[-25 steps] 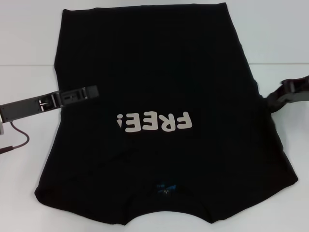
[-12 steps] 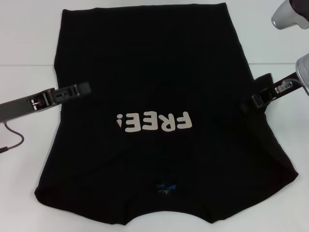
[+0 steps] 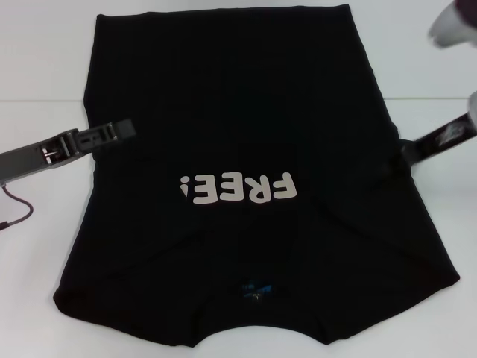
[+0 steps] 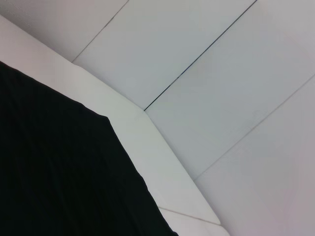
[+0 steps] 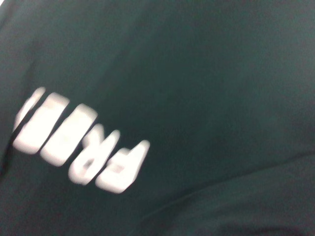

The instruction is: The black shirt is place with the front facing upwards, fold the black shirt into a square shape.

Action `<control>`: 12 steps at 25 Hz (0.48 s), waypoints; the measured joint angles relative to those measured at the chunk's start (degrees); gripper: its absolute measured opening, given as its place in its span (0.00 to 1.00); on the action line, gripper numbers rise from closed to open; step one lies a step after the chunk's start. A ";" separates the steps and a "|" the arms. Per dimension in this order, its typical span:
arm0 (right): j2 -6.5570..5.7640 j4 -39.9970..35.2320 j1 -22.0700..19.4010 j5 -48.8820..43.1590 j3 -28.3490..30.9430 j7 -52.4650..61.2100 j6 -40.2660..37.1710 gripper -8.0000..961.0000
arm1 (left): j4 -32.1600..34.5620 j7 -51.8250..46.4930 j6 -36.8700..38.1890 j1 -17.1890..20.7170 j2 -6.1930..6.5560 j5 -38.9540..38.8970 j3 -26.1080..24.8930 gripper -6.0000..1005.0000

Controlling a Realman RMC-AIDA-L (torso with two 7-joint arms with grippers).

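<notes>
Between both end effectors: black shirt [image 3: 238,149].

The black shirt [image 3: 231,112] is plain black all over, with no weave pattern showing in the head view. Across its middle run off-white block letters [image 3: 238,189] reading "FREE!", seen upside down. At about 6 o'clock on the cloth sits a small blue neck label [image 3: 256,289]. The table [image 3: 45,60] around it is white. The left gripper [image 3: 123,130], at 9 o'clock, is dark grey to black, with a thin dark red cable [image 3: 19,212] trailing beneath its arm. The right gripper [image 3: 399,155], at 3 o'clock, is black, and the arm link [image 3: 451,26] above it is light grey.
</notes>
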 joint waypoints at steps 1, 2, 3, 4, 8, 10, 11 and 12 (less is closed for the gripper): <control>-0.62 0.38 -0.24 -0.02 2.26 2.28 0.92 0.27 | 0.01 -1.11 0.01 0.09 0.07 -0.10 -0.01 0.51; -1.32 1.03 -0.37 0.42 4.89 4.15 0.90 0.31 | 0.05 -2.98 0.09 0.18 0.23 0.16 0.03 0.51; -2.15 1.82 -0.48 1.04 7.46 5.59 0.67 0.35 | 0.16 -5.44 0.13 0.32 0.57 0.77 0.08 0.51; -3.29 3.01 -0.57 2.12 10.48 6.49 -0.14 0.39 | 0.33 -8.68 0.61 0.48 1.09 2.02 0.12 0.51; -6.91 5.90 -2.20 9.01 16.07 6.56 -5.72 0.70 | 2.67 -19.47 6.64 1.76 3.38 10.74 -0.71 0.51; -7.50 5.85 -3.22 10.92 16.20 6.69 -6.86 0.70 | 6.16 -22.92 11.08 3.49 3.61 16.36 -3.23 0.51; -7.69 5.82 -3.69 11.41 16.21 6.84 -7.15 0.70 | 6.16 -22.92 11.08 3.49 3.61 16.36 -3.23 0.51; -7.89 5.90 -4.42 11.86 16.44 6.95 -7.14 0.70 | 6.93 -23.22 12.46 4.11 3.59 17.88 -4.44 0.51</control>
